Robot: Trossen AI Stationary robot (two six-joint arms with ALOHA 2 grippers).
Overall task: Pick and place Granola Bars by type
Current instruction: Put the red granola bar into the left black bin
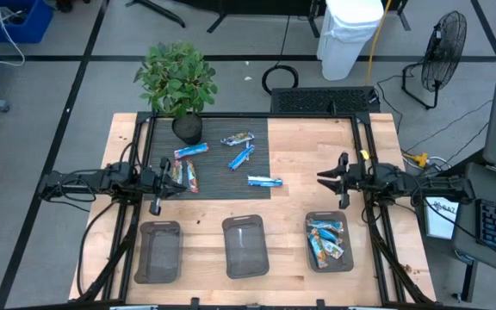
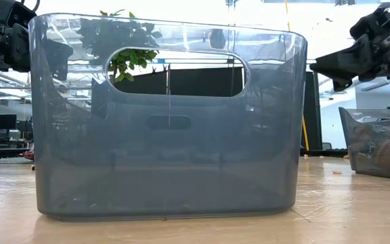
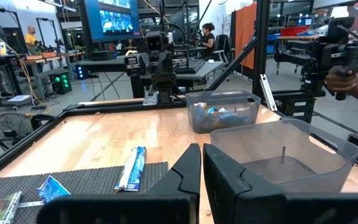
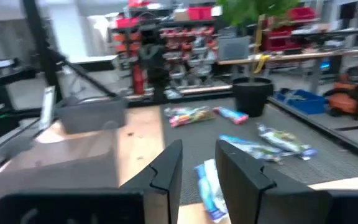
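So the granola bars [image 1: 240,139] are small flat foil packs, mostly bright blue and white, a couple with red or darker wrappers. I count about six loose on the black mat [image 1: 257,168], which sits around 11 o'clock from table center, next to the potted plant [image 1: 177,82]. Several more are piled in the right bin [image 1: 328,242] at roughly 4 o'clock. Three clear bins total; the middle bin [image 1: 245,246] and left bin [image 1: 158,251] look bare. Left gripper [image 1: 156,177] hovers at 9 o'clock, fingers nearly together, holding nothing. Right gripper [image 1: 328,179] hangs at 3 o'clock, fingers slightly apart, nothing in them.
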